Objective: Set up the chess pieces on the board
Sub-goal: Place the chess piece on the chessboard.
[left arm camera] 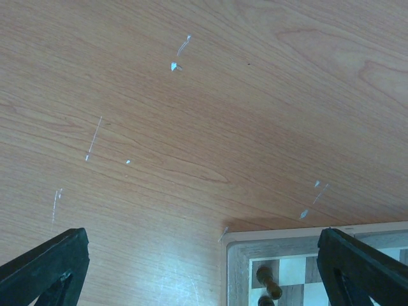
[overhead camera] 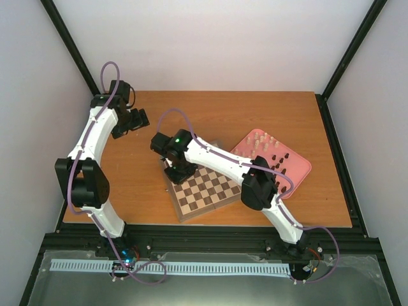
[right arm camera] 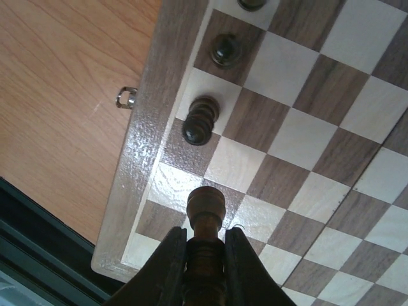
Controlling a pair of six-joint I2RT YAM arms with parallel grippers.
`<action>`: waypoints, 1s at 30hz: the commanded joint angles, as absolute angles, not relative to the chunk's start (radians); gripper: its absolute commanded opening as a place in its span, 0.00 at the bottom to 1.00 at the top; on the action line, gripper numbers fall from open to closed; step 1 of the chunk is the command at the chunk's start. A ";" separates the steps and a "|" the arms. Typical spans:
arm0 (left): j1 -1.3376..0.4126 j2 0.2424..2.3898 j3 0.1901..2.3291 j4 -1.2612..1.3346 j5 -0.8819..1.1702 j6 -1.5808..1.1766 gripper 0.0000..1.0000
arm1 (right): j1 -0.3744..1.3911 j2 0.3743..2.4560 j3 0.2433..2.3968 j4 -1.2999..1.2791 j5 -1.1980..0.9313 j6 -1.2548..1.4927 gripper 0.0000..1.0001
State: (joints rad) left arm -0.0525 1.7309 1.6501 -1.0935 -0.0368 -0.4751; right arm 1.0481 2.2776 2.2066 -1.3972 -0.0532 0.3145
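Observation:
The wooden board [overhead camera: 205, 192] lies at the table's middle front. Over the board's left edge column, my right gripper [right arm camera: 204, 250] is shut on a dark brown chess piece [right arm camera: 205, 205], whose round end pokes out past the fingertips. Three more dark pieces [right arm camera: 201, 120] stand in a row along that edge column. In the top view the right gripper [overhead camera: 179, 171] hovers at the board's far left corner. My left gripper [overhead camera: 132, 121] is open and holds nothing, above bare table left of the board. Its wrist view shows the board's corner [left arm camera: 239, 268] with two dark pieces [left arm camera: 269, 282].
A pink tray [overhead camera: 298, 168] right of the board holds several cream pieces [overhead camera: 258, 140] and dark pieces [overhead camera: 278, 160]. A small metal clasp [right arm camera: 126, 97] sticks out of the board's side. Black frame posts stand at the back corners.

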 commanded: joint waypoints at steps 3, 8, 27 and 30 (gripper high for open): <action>-0.055 1.684 1.646 -1.074 -0.033 -0.486 1.00 | 1.078 2.306 2.191 -1.318 -0.013 0.325 0.03; -0.056 1.680 1.651 -1.075 -0.034 -0.485 1.00 | 1.086 2.321 2.191 -1.307 -0.024 0.324 0.03; -0.056 1.682 1.653 -1.078 -0.041 -0.482 1.00 | 1.088 2.368 2.177 -1.297 -0.029 0.299 0.03; -0.056 1.681 1.652 -1.078 -0.042 -0.483 1.00 | 1.088 2.375 2.177 -1.302 -0.031 0.295 0.03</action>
State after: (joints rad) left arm -0.0525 1.7126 1.6444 -1.0908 -0.0372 -0.4751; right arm 1.0740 2.3459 2.1574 -1.3045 -0.0364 0.3088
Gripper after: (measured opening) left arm 0.998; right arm 0.123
